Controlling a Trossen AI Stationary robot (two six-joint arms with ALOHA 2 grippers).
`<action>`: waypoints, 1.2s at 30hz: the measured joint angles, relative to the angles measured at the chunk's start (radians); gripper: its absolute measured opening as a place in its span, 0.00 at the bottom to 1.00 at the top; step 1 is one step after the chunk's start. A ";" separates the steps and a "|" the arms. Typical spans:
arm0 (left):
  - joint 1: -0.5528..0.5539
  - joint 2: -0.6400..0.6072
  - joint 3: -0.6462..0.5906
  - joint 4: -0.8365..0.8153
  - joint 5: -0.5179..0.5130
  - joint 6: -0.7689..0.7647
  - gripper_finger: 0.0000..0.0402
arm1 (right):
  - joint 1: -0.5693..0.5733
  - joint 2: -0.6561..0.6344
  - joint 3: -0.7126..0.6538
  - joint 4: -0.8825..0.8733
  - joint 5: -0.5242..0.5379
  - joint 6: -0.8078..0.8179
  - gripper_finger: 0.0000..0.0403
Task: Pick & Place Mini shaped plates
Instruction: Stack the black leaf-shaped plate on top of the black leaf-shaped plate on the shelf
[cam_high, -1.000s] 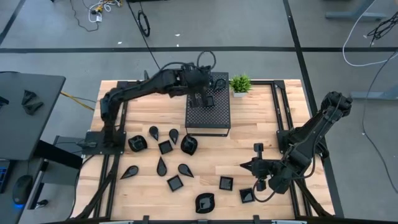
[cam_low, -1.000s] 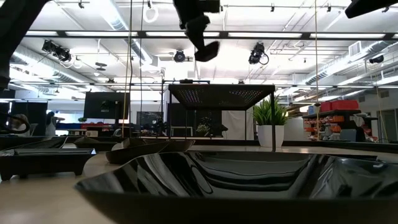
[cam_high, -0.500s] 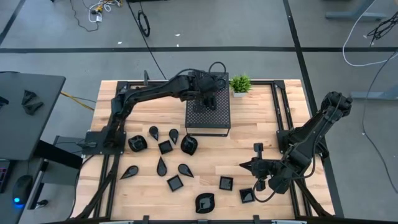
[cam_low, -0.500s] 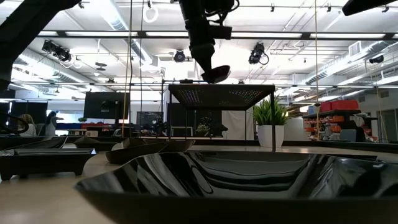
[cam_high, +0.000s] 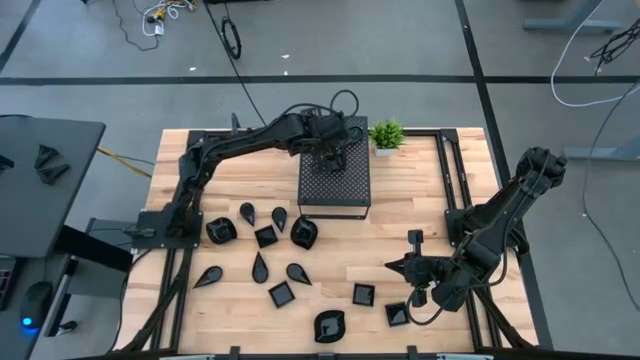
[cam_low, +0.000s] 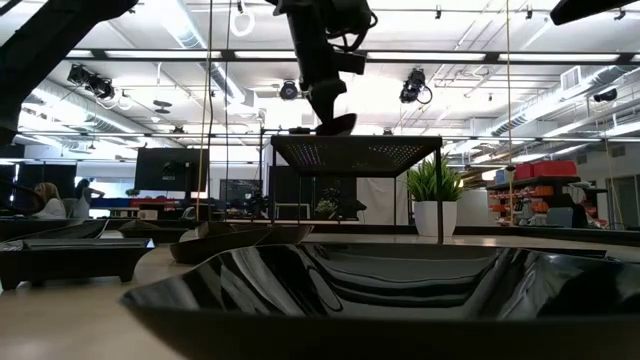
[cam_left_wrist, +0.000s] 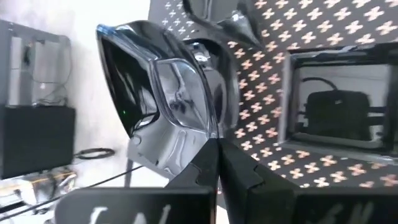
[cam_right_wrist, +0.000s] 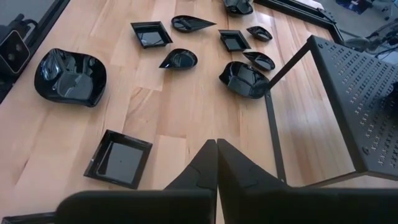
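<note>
My left gripper (cam_high: 330, 158) reaches over the far half of the black perforated box (cam_high: 335, 185) and is shut on a glossy black rounded plate (cam_left_wrist: 165, 99). In the low view this plate (cam_low: 336, 124) hangs just above the box top (cam_low: 355, 141). Several other mini plates lie flat on the wooden table near the box: a round one (cam_high: 220, 231), squares (cam_high: 265, 236) (cam_high: 363, 295), teardrops (cam_high: 278, 215) (cam_high: 209, 276), and a large rounded one (cam_high: 329, 325). My right gripper (cam_high: 395, 266) waits, shut, well above the table's right near part. My left gripper pinches the plate's rim (cam_left_wrist: 198, 138) between its two fingers, coming from above and pointing down. The plate hangs below the fingers, tilted on its side in the wrist view. Its lower edge is close over the box top; whether it touches, I cannot tell.
A small green potted plant (cam_high: 386, 135) stands at the box's far right corner. Black rails (cam_high: 455, 190) frame the table on both sides. Bare wood lies right of the box (cam_high: 410, 190) and near the table's left far corner (cam_high: 230, 175).
My left gripper has come down toward the box top with the plate and shifted slightly toward the table's right and near side. The plate has dropped from high above the box to just over its top. The right arm has kept still.
</note>
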 joint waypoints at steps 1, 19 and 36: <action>0.002 0.000 0.000 0.000 0.011 -0.010 0.03 | 0.000 0.000 0.000 0.000 0.000 -0.003 0.01; 0.010 0.008 0.000 -0.016 0.076 -0.040 0.06 | 0.000 0.000 0.000 0.002 0.000 -0.003 0.01; 0.010 0.020 0.000 0.000 0.073 -0.047 0.07 | 0.000 0.000 0.001 0.002 0.000 -0.003 0.01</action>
